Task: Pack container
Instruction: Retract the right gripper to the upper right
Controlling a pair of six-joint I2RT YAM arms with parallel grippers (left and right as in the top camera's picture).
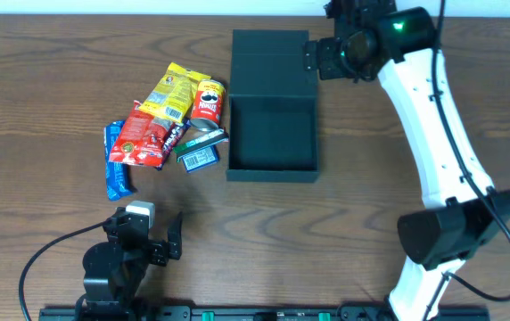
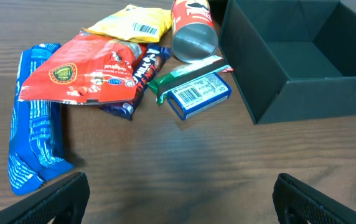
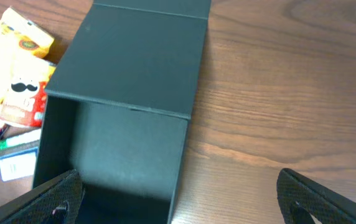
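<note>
Container: table centre, lid flap open toward far side, interior empty. Snack packs: all heaped just left of it, none packed yet. Left gripper near, right gripper far: both wide, holding nothing.

Container interior stands open from above, frame centre. Snack pile blocks approach just beside its left wall; table right of it is bare.
</note>
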